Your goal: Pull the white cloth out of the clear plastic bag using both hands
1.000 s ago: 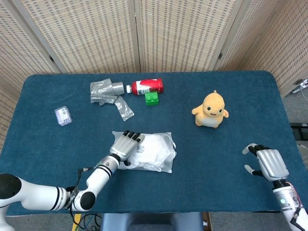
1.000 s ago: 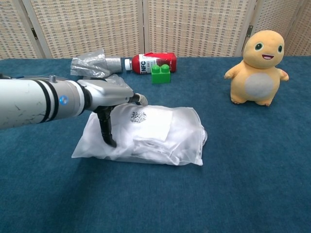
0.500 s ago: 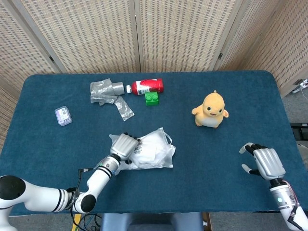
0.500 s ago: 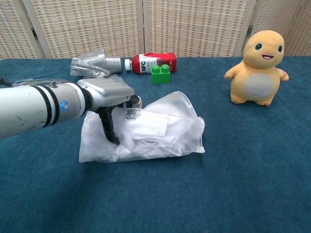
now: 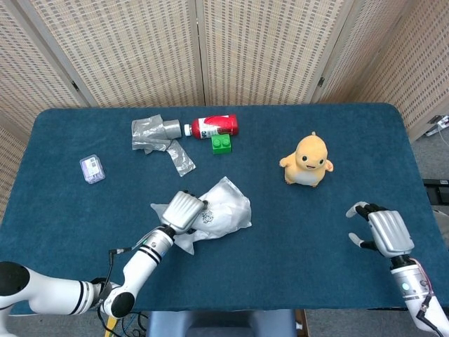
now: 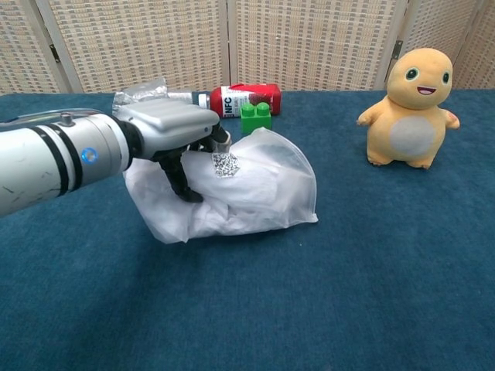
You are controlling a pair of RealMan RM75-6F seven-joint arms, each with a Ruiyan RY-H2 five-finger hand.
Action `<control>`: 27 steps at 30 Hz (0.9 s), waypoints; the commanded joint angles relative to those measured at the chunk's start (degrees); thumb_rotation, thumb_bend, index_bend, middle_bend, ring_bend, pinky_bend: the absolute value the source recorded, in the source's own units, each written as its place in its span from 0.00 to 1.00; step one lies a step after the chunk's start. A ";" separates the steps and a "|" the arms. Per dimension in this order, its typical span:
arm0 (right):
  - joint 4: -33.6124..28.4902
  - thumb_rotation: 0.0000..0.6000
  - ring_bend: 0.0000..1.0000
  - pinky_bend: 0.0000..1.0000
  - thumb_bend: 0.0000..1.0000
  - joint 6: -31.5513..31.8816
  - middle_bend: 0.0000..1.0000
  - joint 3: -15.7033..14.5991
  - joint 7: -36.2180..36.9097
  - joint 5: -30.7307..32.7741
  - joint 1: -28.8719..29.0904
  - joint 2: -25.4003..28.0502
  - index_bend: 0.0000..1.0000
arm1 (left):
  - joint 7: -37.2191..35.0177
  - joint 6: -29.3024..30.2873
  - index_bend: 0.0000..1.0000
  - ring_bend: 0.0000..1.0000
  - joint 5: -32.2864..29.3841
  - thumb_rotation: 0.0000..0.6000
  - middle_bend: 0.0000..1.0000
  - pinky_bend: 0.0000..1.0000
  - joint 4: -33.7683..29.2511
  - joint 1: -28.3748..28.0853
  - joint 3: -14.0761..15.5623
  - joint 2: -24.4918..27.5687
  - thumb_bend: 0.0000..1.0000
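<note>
Head view. The left hand (image 5: 182,210) grips the near-left end of the clear plastic bag (image 5: 223,210), fingers curled into the film. The bag sits near the front-centre of the blue table (image 5: 295,239), its near-left end tilted up. The white cloth (image 5: 219,216) is bunched inside, not yet drawn out. The right hand (image 5: 382,232) is at the right front edge, well apart from the bag, fingers spread, holding nothing. Yellow toy (image 5: 308,161) stands between the two hands, further back. Along the back: crumpled grey wrapper (image 5: 158,137), red bottle (image 5: 215,126), green block (image 5: 222,144); a small clear box (image 5: 92,168) at far left.

Chest view. The left hand (image 6: 172,131) clamps bag (image 6: 263,185) and cloth (image 6: 232,209) together at the left end; a printed code patch (image 6: 224,163) shows through the film. The right hand is outside this frame.

Risks, as judgement: the left hand appears to pinch cloth through the plastic, so a pull by the other hand could drag the whole bag or stretch the film instead of freeing the cloth. The right hand's path passes near the toy and could knock it.

Unclear: which end carries the bag's opening, and whether it is sealed. Fingertips are buried in folds.
</note>
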 commanded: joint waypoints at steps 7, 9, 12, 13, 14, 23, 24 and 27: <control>-1.16 1.00 0.36 0.52 0.17 0.52 0.37 1.67 1.09 -0.49 1.51 -0.37 0.43 | -2.07 1.05 0.48 0.52 3.42 1.00 0.62 0.42 -1.39 1.90 -0.98 0.56 0.41; -1.41 1.00 0.35 0.52 0.17 0.52 0.36 2.17 1.29 -0.50 1.99 -0.50 0.43 | -3.28 1.13 0.48 0.52 4.18 1.00 0.62 0.43 -1.77 2.46 -1.38 0.67 0.42; -1.74 1.00 0.32 0.51 0.17 0.54 0.33 2.94 1.54 -0.51 2.76 -0.98 0.43 | -4.69 1.33 0.48 0.52 5.67 1.00 0.62 0.43 -2.33 3.15 -1.79 0.88 0.43; -1.80 1.00 0.30 0.50 0.17 0.52 0.31 3.17 1.63 -0.54 3.04 -1.21 0.43 | -5.19 1.36 0.48 0.52 6.15 1.00 0.62 0.43 -2.50 3.36 -1.93 0.94 0.43; -1.84 1.00 0.29 0.49 0.17 0.47 0.30 3.38 1.71 -0.58 3.32 -1.46 0.43 | -5.67 1.37 0.48 0.52 6.61 1.00 0.62 0.43 -2.70 3.55 -2.08 1.03 0.43; -0.59 1.00 0.19 0.41 0.15 -1.01 0.21 5.18 1.81 -0.17 6.54 -5.52 0.43 | -9.93 2.75 0.48 0.52 12.31 1.00 0.62 0.44 -5.60 5.96 -2.86 2.56 0.43; -0.41 1.00 0.18 0.41 0.15 -1.20 0.21 5.33 1.78 -0.13 6.93 -6.02 0.43 | -10.40 2.97 0.48 0.52 13.14 1.00 0.62 0.44 -5.96 6.30 -2.85 2.75 0.43; -0.06 1.00 0.18 0.40 0.15 -1.53 0.21 5.75 1.61 -0.02 7.81 -7.07 0.43 | -11.69 3.48 0.48 0.52 15.23 1.00 0.62 0.44 -6.62 7.16 -2.81 3.10 0.43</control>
